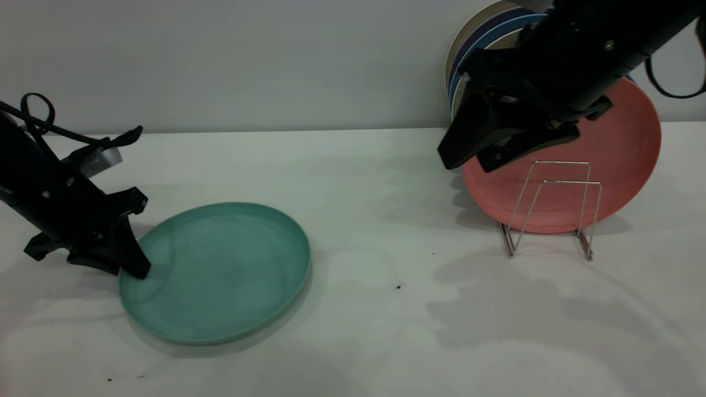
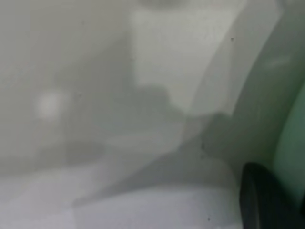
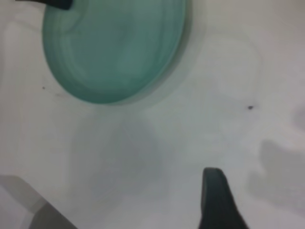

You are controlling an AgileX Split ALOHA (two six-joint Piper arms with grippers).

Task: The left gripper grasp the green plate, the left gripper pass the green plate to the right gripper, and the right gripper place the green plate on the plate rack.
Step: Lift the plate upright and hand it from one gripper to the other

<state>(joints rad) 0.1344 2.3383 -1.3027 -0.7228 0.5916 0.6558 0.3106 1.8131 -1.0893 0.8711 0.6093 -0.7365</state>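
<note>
The green plate [image 1: 220, 270] lies flat on the white table, left of centre. My left gripper [image 1: 126, 269] is low at the plate's left rim, nearly closed, with one fingertip resting on the rim's edge. In the left wrist view only one finger [image 2: 267, 200] shows, next to the plate's rim [image 2: 290, 143]. My right gripper [image 1: 473, 157] hangs open and empty high at the right, in front of a salmon-pink plate [image 1: 623, 160]. The plate rack [image 1: 554, 207] stands below it. The right wrist view shows the green plate [image 3: 114, 47] far off and one finger [image 3: 215, 202].
The pink plate leans upright behind the wire rack. Several more plates [image 1: 485, 38] stand stacked on edge against the back wall behind the right arm. Small dark specks [image 1: 398, 286] lie on the table between plate and rack.
</note>
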